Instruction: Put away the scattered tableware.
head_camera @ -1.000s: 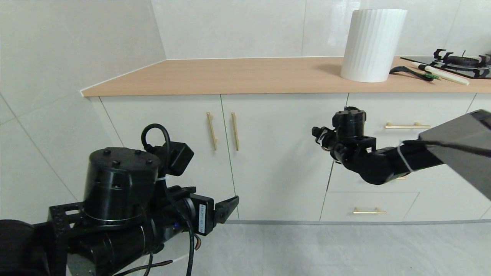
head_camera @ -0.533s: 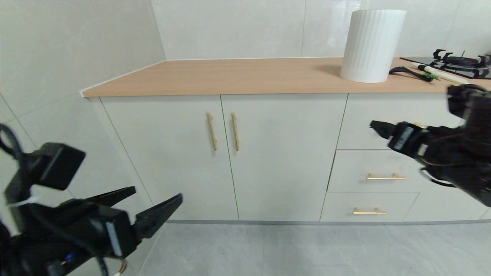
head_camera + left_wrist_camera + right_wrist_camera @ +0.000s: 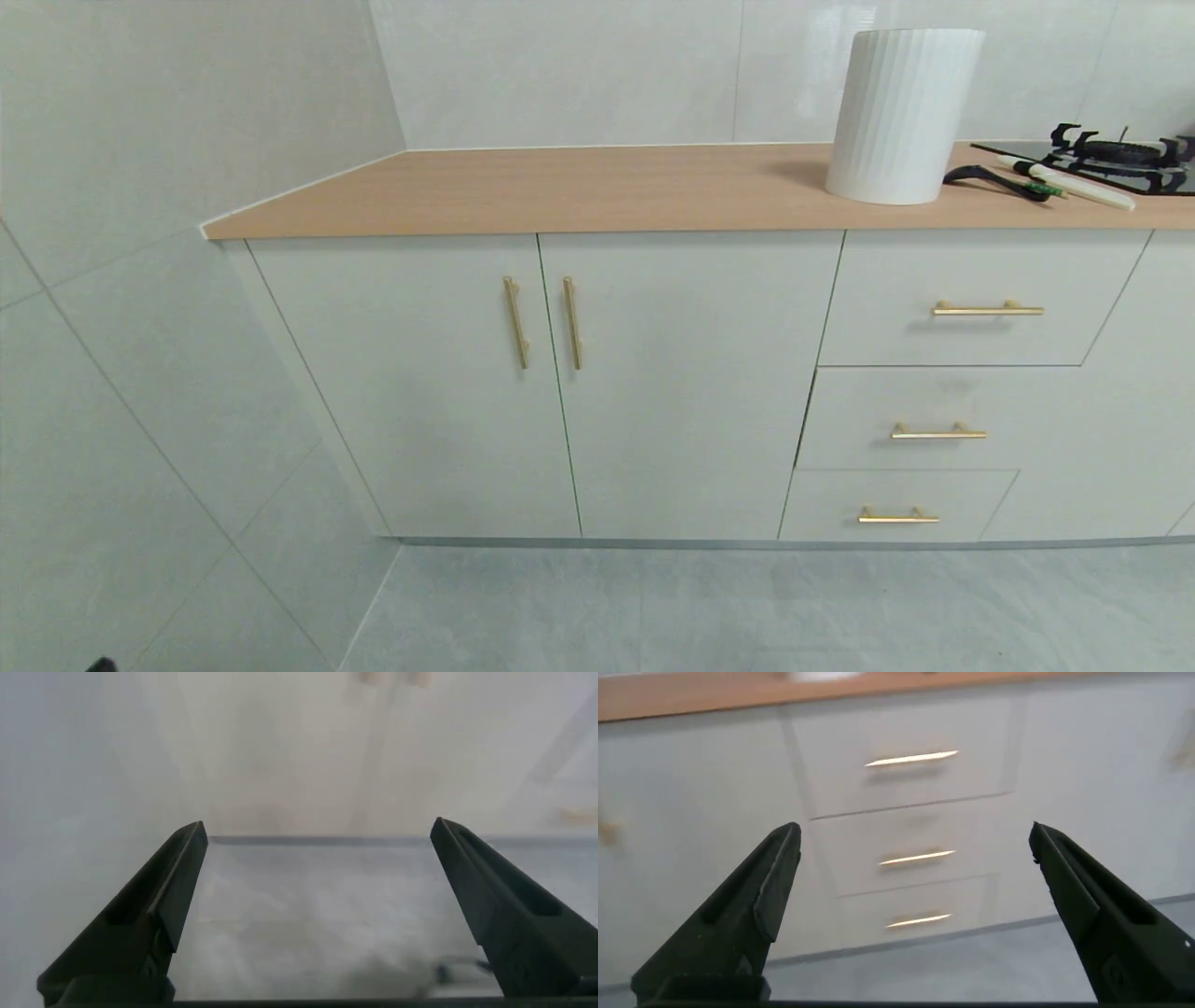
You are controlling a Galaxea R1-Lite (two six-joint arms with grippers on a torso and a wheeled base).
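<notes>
On the wooden countertop [image 3: 560,187] at the far right lie a black-handled utensil [image 3: 991,176] and a white-handled utensil [image 3: 1074,182], beside a tall white ribbed container [image 3: 901,117]. My left gripper [image 3: 318,826] is open with nothing between its fingers; it faces the grey floor and the foot of the cabinets. My right gripper [image 3: 914,831] is open and empty too, facing the stack of three drawers [image 3: 910,826] with gold handles, well short of them.
A black stove grate [image 3: 1120,152] sits at the counter's right end. Below the counter are two cabinet doors [image 3: 551,373] with upright gold handles and three drawers [image 3: 971,308]. A tiled wall closes the left side. Grey floor [image 3: 747,607] lies open in front.
Both arms have dropped out of the head view: the left sank away at the lower left, the right drew back off to the right. The head view has shifted slightly.
</notes>
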